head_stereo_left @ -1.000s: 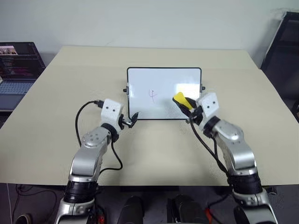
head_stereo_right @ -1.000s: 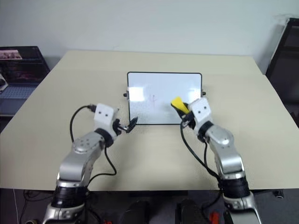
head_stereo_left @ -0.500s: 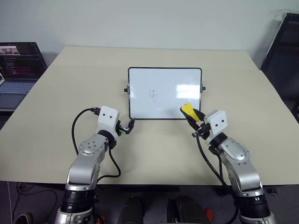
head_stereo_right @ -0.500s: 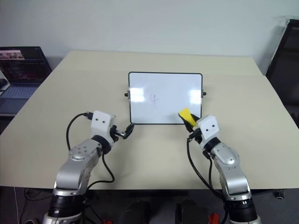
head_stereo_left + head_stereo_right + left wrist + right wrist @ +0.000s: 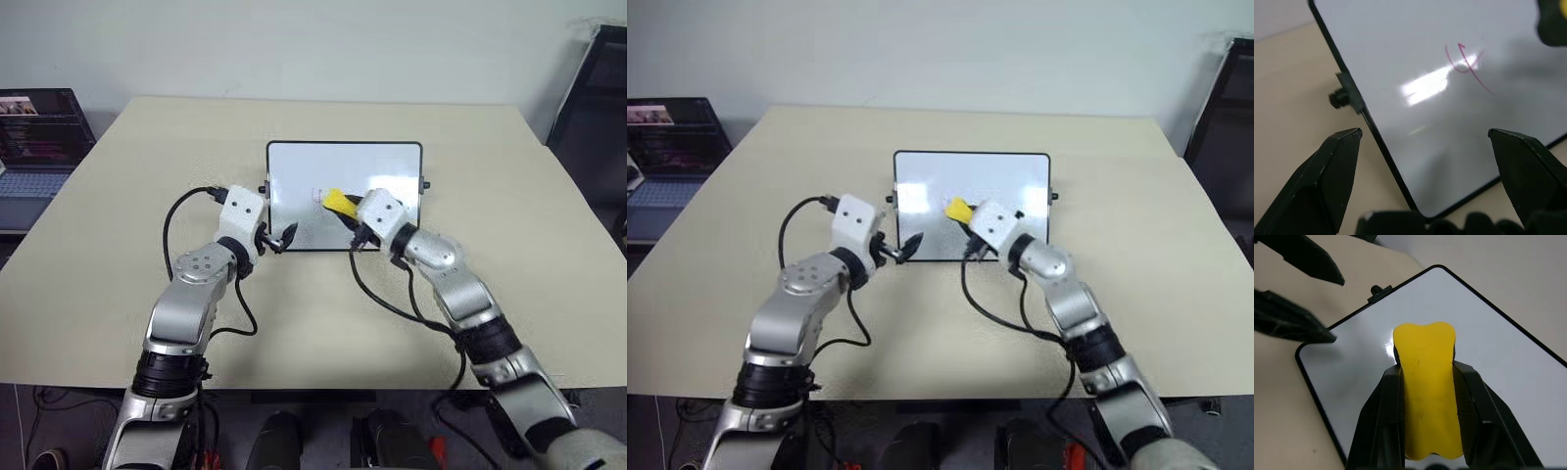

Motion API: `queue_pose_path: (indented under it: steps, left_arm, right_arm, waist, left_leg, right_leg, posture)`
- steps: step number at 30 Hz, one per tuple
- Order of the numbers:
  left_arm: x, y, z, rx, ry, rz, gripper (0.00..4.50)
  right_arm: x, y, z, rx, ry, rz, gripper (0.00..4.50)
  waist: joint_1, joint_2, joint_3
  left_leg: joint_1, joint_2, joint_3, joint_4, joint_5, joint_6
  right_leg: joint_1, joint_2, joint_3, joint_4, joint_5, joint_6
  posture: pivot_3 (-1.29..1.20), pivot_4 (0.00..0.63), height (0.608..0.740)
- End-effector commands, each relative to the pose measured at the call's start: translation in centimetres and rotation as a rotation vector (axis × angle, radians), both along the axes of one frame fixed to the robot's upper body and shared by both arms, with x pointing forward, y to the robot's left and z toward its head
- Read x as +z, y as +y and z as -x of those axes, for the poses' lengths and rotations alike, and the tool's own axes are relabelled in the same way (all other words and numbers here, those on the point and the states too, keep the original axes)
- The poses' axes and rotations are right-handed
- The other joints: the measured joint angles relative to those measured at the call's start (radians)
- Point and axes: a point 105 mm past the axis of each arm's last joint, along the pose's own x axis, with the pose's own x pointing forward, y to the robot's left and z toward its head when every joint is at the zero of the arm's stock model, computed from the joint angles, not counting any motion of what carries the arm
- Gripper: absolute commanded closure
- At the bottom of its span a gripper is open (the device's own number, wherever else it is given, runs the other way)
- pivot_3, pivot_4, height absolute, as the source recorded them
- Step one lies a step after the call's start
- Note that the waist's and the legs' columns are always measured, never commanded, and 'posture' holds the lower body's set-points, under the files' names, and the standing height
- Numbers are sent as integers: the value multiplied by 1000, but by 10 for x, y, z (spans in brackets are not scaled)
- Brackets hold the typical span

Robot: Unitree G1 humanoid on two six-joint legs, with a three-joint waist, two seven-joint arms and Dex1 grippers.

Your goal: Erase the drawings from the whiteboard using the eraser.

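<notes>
So the whiteboard [image 5: 344,196] stood upright in the middle of the beige tabletop [image 5: 509,245], black frame all round, with a little black knob [image 5: 1338,98] poking out at its short side. The right claw [image 5: 345,211] was clamped tight on the eraser [image 5: 338,202], and in the right wrist view you could see the yellow block [image 5: 1427,387] squeezed between both black fingers [image 5: 1378,421], its yellow end sticking out past the tips over the white surface. From the head camera that yellow end sat over the middle of the board, right by the reddish drawing [image 5: 1465,63], though I couldn't tell if it was actually touching the board. The mark itself looked like two thin crossing strokes, pretty faint. The left claw [image 5: 281,239] hung at the board's lower left corner with its fingers [image 5: 1337,166] spread wide apart, gripping nothing, the corner of the frame between them in the left wrist view. A laptop [image 5: 34,137] sat off the tabletop's left edge.
</notes>
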Motion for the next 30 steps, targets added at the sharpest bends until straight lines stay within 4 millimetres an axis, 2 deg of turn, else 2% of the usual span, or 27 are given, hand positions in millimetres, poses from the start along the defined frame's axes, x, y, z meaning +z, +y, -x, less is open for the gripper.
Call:
queue_pose_path:
  steps: [1,6,12,15,18,22,24,28,30]
  left_arm:
    - [7,-6,0,-33,-3,-18,0]
    - [7,-10,-2,-55,10,-15,0]
    - [7,-12,-3,-74,8,-20,0]
    - [4,-12,-1,-85,16,-27,0]
    - [3,-12,0,-90,17,-33,0]
    - [3,-10,0,-90,16,-36,0]
    - [3,-10,0,-92,16,-37,0]
    - [1,-13,1,-103,18,-38,0]
    - [0,-14,1,-107,20,-38,0]
  right_arm:
    - [17,16,-8,48,-38,55,3503]
    - [24,27,-28,35,-10,112,3503]
    - [23,32,-46,-9,13,145,3503]
    - [11,33,-50,-15,36,193,3503]
    - [-9,24,-50,-12,72,285,3503]
    - [-23,15,-45,22,91,379,3503]
    - [-17,13,-49,-4,50,378,3503]
    - [12,8,-63,-118,-56,283,3503]
    - [13,6,-65,-131,-55,280,3503]
  waist:
    - [0,0,0]
    - [2,0,0]
    - [1,0,0]
    - [1,0,0]
    - [0,0,0]
    - [0,0,0]
    - [1,0,0]
    - [0,0,0]
    - [1,0,0]
  left_leg:
    - [0,0,0,0,0,0]
    - [0,0,-1,0,0,0]
    - [0,0,-3,0,0,0]
    - [0,0,-3,0,0,0]
    - [0,0,-3,0,0,0]
    - [0,0,-4,1,0,0]
    - [1,0,-4,1,0,0]
    - [1,0,-4,1,0,0]
    - [2,0,-4,2,0,0]
  right_leg:
    - [0,0,0,0,0,0]
    - [0,0,0,0,0,0]
    - [0,-1,0,0,0,0]
    - [0,-1,0,0,0,0]
    - [0,-1,0,0,0,0]
    - [0,-1,0,1,0,0]
    - [0,-1,0,2,0,0]
    - [0,-1,0,5,0,0]
    - [0,-1,1,7,0,0]
  posture:
    - [0,150,740]
    - [0,150,740]
    - [0,150,740]
    - [0,150,740]
    - [0,150,740]
    - [0,150,740]
    - [0,150,740]
    - [0,150,740]
    - [0,150,740]
